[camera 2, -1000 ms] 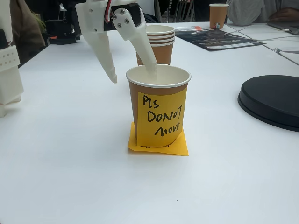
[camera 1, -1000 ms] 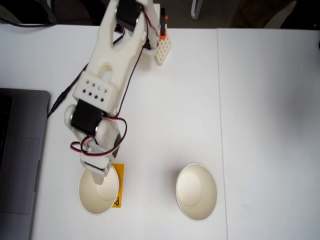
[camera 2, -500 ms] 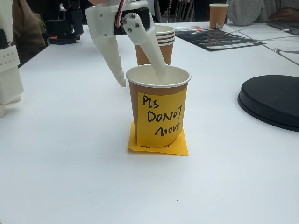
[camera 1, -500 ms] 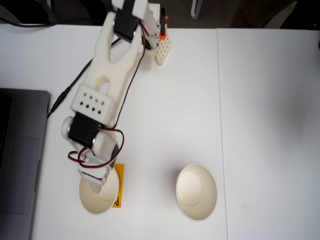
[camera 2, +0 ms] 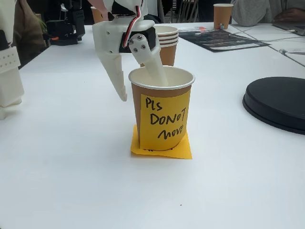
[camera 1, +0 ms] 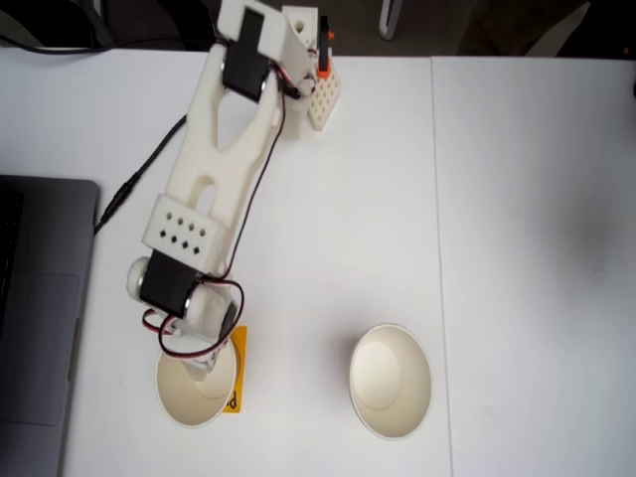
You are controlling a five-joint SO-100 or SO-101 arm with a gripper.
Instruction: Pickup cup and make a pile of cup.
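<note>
The cup stands upright on a flat orange-yellow sticky note; a yellow note with dark handwriting is stuck on its brownish wall. From above, the cup shows its cream inside at the lower left. My white gripper is open and straddles the cup's left wall in the low fixed view. One finger reaches inside the rim. The other finger hangs outside, a little apart from the wall. From above, the gripper covers the cup's upper rim. A stack of nested cups stands behind and appears from above as one cup.
A grey laptop lies at the left edge in the view from above. A black round disc sits at the right of the low view. Far back there are a lone cup and a dark sheet. A table seam runs top to bottom.
The gripper has come lower over the cup: the inner finger sits deeper inside and the outer finger reaches further down the wall. Both cups stay put.
</note>
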